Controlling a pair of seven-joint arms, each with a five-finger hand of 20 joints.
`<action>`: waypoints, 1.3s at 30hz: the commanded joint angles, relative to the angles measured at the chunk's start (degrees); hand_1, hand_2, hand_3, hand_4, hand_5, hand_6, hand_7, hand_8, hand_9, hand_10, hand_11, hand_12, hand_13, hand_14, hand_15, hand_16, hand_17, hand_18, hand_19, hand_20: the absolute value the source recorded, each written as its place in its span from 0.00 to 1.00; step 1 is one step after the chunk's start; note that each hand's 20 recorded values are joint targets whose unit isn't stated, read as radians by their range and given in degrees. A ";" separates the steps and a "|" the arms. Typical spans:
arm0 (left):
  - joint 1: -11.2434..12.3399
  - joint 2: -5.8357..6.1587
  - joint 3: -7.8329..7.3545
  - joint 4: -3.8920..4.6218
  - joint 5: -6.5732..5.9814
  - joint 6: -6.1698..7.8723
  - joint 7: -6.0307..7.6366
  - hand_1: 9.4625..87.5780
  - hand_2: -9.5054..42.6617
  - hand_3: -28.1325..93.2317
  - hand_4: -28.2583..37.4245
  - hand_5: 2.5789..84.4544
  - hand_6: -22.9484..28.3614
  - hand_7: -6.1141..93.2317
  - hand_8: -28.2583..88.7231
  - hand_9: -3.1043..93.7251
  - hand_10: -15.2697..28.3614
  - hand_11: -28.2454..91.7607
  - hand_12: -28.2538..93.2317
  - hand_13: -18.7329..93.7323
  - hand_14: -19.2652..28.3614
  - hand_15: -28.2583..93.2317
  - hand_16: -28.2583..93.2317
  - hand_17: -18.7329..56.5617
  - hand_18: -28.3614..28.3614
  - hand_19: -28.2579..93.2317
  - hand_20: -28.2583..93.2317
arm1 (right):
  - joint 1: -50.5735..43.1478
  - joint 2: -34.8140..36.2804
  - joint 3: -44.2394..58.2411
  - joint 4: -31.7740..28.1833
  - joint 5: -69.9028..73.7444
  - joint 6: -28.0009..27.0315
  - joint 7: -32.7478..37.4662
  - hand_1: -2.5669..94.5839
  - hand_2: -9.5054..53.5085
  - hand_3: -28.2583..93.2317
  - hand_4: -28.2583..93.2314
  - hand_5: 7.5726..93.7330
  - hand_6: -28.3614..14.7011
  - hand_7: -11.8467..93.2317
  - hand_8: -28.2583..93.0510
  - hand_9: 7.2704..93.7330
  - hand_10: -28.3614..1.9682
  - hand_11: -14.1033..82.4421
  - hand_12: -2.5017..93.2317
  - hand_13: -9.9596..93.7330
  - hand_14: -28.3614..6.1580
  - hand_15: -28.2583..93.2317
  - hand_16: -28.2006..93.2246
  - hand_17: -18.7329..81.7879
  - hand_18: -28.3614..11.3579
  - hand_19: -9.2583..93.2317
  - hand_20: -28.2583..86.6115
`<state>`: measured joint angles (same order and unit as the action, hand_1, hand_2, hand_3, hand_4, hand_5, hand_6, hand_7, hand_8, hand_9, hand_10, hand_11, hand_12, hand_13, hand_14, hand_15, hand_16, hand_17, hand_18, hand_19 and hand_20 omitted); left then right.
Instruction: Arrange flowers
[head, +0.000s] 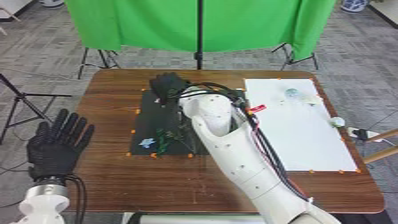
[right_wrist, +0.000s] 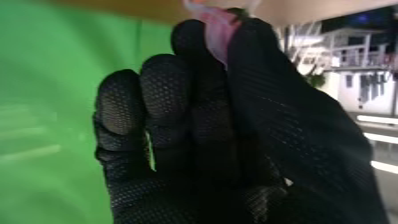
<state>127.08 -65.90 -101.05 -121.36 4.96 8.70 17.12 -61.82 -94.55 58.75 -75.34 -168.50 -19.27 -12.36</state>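
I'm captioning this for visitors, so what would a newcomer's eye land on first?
Probably the bright green cloth hanging behind the table, then the white right arm stretched over the dark mat. Up close in the right wrist view, the right hand pinches what looks like a pink flower between thumb and finger.

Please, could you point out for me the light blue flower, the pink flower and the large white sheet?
Light blue flower (head: 147, 143): head view, on its petals.
Pink flower (right_wrist: 218, 32): right wrist view, on its pink part.
Large white sheet (head: 298, 132): head view, on its bare surface.
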 joint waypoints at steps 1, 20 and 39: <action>-2.58 1.02 1.72 1.42 0.29 -1.86 -0.27 0.26 0.53 0.82 0.02 0.53 0.59 0.20 0.16 0.45 0.67 0.40 0.35 0.45 0.71 0.61 0.21 0.20 0.76 0.51 0.40 | -3.41 -2.79 -1.52 0.95 -12.92 -1.21 0.16 0.70 0.00 0.77 0.00 0.77 0.68 0.52 0.31 0.89 0.62 0.28 0.52 0.70 0.55 0.70 0.65 0.51 0.19 0.88 0.60; -3.57 1.15 1.36 1.71 -0.43 0.69 -1.28 0.26 0.53 0.82 0.02 0.54 0.59 0.20 0.16 0.45 0.68 0.40 0.35 0.45 0.72 0.61 0.21 0.20 0.77 0.52 0.40 | -3.06 -2.61 -0.31 2.43 -14.04 -7.54 6.05 0.64 0.00 0.78 0.00 0.70 0.64 0.46 0.26 0.79 0.58 0.27 0.42 0.67 0.51 0.70 0.62 0.49 0.18 0.87 0.60; -2.66 1.16 1.62 0.92 -1.94 2.50 -0.41 0.26 0.53 0.83 0.02 0.53 0.59 0.21 0.16 0.45 0.68 0.41 0.35 0.45 0.72 0.61 0.21 0.20 0.76 0.52 0.40 | -1.71 -0.73 -2.47 0.47 -0.19 -6.52 16.38 0.52 0.00 0.89 0.00 0.56 0.61 0.31 0.13 0.61 0.43 0.33 0.21 0.64 0.42 0.73 0.52 0.48 0.16 0.87 0.58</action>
<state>123.40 -64.47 -99.71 -120.20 4.16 9.63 16.50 -64.71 -96.17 56.44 -73.79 -167.92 -26.17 3.24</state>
